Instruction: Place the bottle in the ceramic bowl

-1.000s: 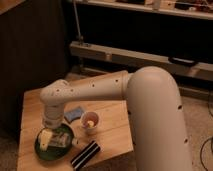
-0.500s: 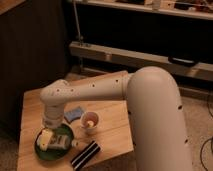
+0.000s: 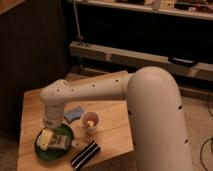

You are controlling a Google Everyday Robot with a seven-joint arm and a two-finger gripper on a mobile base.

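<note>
The green ceramic bowl (image 3: pixel 49 155) sits at the front left of the wooden table (image 3: pixel 112 132). Inside it lies the bottle (image 3: pixel 62 143), pale with a light label, on its side and pointing right toward the rim. My gripper (image 3: pixel 46 136) hangs at a slant from the white arm's wrist (image 3: pixel 54 102) over the bowl's left half. It is open and does not hold the bottle.
A small white cup (image 3: pixel 90 120) stands just right of the bowl. A blue sponge (image 3: pixel 75 114) lies behind it. A dark ribbed bar (image 3: pixel 86 154) lies at the table's front edge. The thick white arm (image 3: pixel 155 110) spans the table's right side.
</note>
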